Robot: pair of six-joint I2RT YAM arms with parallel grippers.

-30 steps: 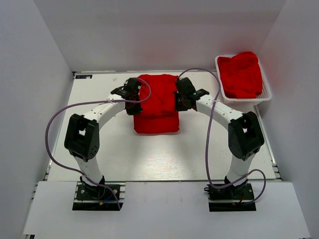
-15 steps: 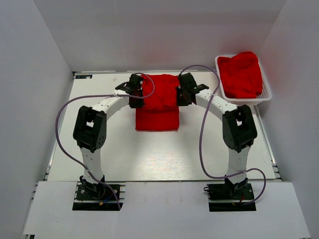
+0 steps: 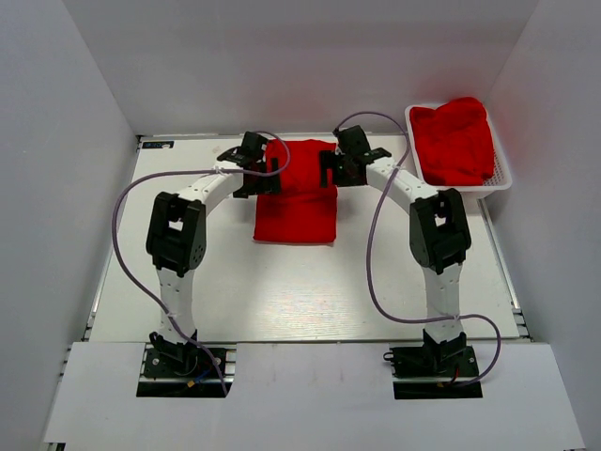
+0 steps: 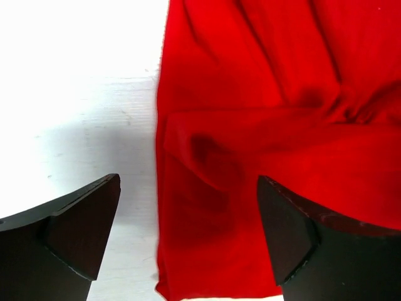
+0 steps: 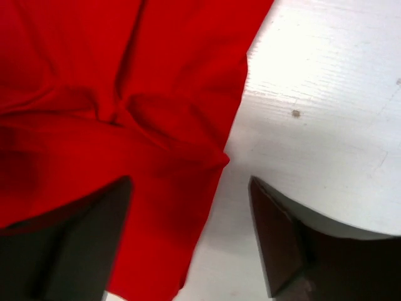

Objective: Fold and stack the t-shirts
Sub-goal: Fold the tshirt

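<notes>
With left fingers (image 4: 81, 226) and right fingers (image 5: 276, 241) wide and empty astride the folded t-shirt (image 3: 296, 207), a low retreat risked snagging and undoing the fold.

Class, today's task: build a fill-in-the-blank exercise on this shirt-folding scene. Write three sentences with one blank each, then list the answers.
1. The folded t-shirt lying on the table is ___ in colour.
2. The white mesh basket stands at the table's far ___ corner.
3. The left end effector and the right end effector both have their jaws ___, one at each side edge of the shirt.

Missing words: red; right; open.
</notes>
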